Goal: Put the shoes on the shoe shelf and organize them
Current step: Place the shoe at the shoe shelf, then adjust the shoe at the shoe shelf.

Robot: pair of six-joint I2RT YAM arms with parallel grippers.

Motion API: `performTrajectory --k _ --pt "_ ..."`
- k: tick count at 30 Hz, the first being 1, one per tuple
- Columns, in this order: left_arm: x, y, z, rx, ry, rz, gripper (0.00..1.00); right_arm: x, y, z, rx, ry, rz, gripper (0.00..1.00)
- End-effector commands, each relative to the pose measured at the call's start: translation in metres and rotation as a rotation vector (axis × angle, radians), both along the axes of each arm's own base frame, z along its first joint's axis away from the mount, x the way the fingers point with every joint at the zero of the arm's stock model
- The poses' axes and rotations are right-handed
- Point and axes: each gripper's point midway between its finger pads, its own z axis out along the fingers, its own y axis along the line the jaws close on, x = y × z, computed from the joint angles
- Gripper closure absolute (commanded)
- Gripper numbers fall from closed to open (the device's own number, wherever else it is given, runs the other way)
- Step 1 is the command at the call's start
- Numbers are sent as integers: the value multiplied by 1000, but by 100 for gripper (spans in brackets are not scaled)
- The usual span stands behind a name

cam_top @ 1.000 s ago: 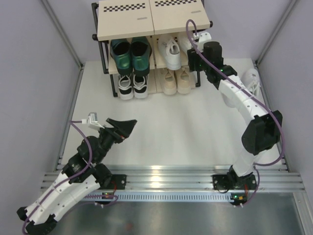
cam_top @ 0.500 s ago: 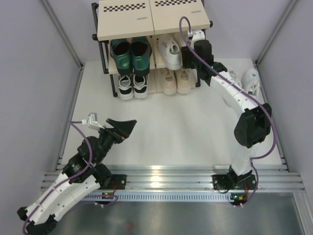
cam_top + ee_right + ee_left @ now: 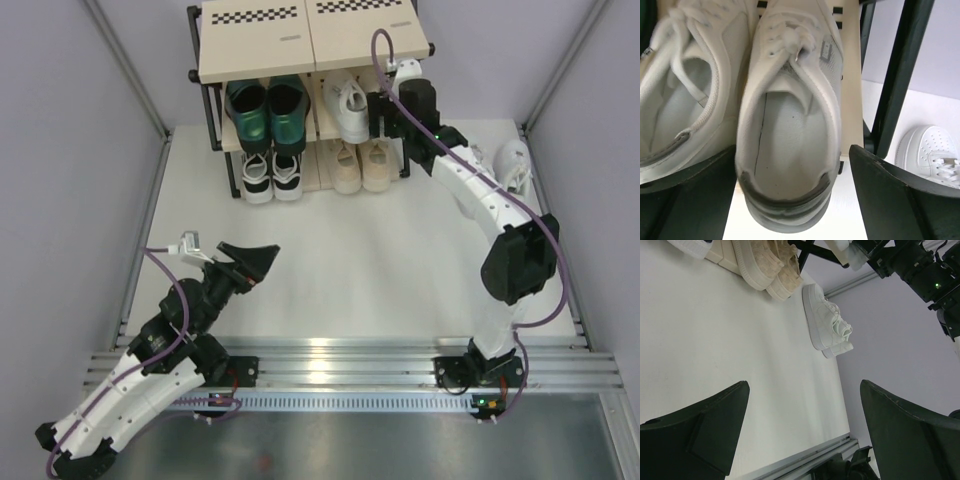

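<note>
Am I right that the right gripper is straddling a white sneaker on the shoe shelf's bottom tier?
Not the bottom: the top external view shows the right gripper straddling the white sneaker on the middle tier of the shoe shelf, above the beige sneakers.

White arm links (image 3: 480,197), black joints (image 3: 520,265), purple cables (image 3: 376,52), black wedge-shaped claw fingers (image 3: 705,430), green status light (image 3: 936,285)

Lab enclosure: plain panels (image 3: 60,150), aluminium rail (image 3: 340,362)
</note>
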Motion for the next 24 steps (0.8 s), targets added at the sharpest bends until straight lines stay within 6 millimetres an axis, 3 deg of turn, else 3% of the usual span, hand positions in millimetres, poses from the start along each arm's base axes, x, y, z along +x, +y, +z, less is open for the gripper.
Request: performTrajectory --k 1,7,8,10,11,13,14,15,16,17,20,22,23,24 --pt "-1 1 7 -29 -25 2 3 -16 5 72 76 -158 26 12" --pt "-3 1 12 -34 -37 -9 2 -30 5 84 83 -171 62 8" --pt "-3 2 14 -32 -43 -10 2 -38 2 97 89 -194 76 8" --pt "-4 1 13 -27 -45 -16 2 -50 5 101 48 -210 146 7" --pt "-5 2 14 -22 -51 -16 3 -64 3 116 43 -243 177 7" --pt "-5 1 16 -15 -59 -22 3 -86 15 110 -37 -260 348 4" --pt "-6 1 15 1 -65 -27 3 -103 12 124 -58 -305 400 2" --pt "-5 1 16 10 -71 -28 3 -113 12 110 -143 -298 480 1" --pt "-6 1 16 18 -74 -31 3 -128 22 110 -155 -313 595 1" --pt "-5 1 16 40 -85 -34 3 -137 17 114 -176 -330 618 1" --pt "-4 1 17 76 -98 -38 3 -158 26 102 -199 -319 787 1" --pt "-3 0 18 93 -102 -39 3 -173 34 99 -200 -311 917 15" --pt "-3 0 17 109 -101 -41 3 -171 40 93 -186 -288 941 22" --pt "-2 -1 18 113 -100 -42 3 -171 45 104 -169 -291 947 30"
